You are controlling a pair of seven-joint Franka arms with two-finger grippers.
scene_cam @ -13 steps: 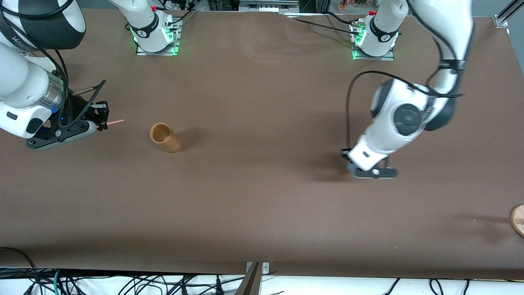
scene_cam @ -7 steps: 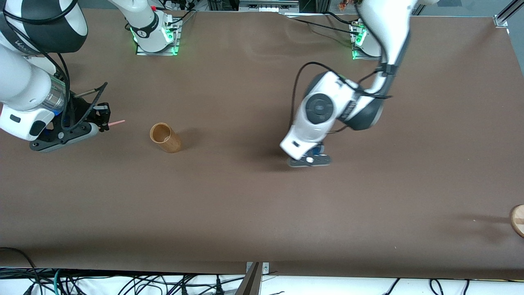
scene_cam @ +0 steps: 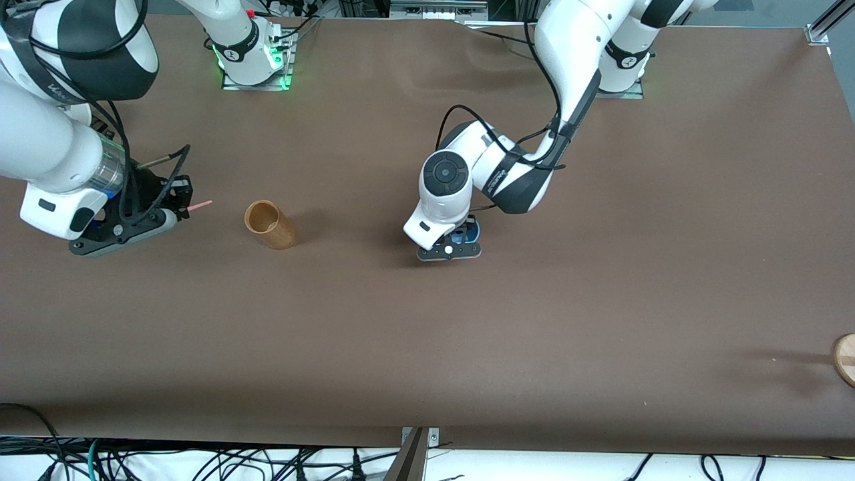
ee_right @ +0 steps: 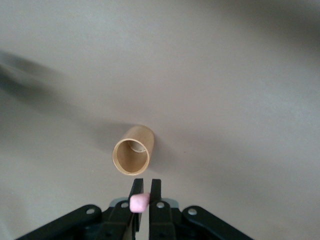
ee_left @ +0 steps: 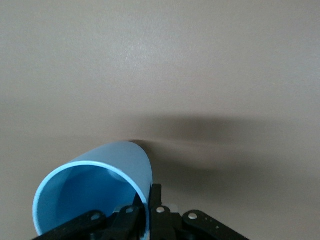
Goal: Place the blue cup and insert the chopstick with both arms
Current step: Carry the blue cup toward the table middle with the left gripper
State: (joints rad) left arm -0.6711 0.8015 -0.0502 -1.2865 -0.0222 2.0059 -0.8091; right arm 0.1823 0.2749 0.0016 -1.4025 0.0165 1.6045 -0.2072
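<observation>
- Two white jointed robot arms are at work over the brown table (scene_cam: 601,300), and neither is waiting.
- At the right arm's end of the table, the thin pale pink chopstick (scene_cam: 200,204) is pinched by its end in the closed right gripper (scene_cam: 182,200) and pointed toward the tan bamboo-coloured cylindrical holder (scene_cam: 268,225), which stands close by on the table.
- That stick is judged light and stiff; held at the end, it may pivot, so a firm pinch is called for.
- Over the middle of the table, the small light-blue plastic cup (ee_left: 95,192) is clamped at its rim by the closed left gripper (ee_left: 147,212), one finger inside the wall and one outside.
- This cup is judged light, smooth and slightly springy, so a rim hold could let it slip or tilt when it is set down.
- Whether its base touches the table cannot be told.
</observation>
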